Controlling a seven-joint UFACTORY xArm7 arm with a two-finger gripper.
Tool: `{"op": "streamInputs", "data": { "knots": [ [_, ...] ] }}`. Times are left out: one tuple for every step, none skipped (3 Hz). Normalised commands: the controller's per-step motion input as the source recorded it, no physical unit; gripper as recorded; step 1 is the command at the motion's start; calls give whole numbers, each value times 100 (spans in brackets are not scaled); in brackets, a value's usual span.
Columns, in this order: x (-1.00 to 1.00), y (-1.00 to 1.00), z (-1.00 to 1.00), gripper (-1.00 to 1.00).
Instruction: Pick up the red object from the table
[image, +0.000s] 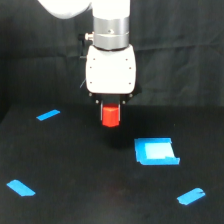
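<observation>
The red object (111, 115) hangs directly under the white gripper (111, 104), pinched between its jaws and seemingly clear of the table (75, 165). The blue square piece (156, 151) lies below, off toward the exterior view's right.

A blue square piece (156, 151), three blue tape strips (48, 115), black cloth backdrop (30, 50).

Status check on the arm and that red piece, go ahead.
Gripper shut on the red object. Object looks lifted off the table. Blue square piece sits off to the exterior view's right, not obstructing.
</observation>
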Motion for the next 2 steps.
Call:
{"op": "streamInputs", "data": {
  "knots": [
    [-2, -7, 97, -98],
    [0, -6, 91, -97]
  ]
}}
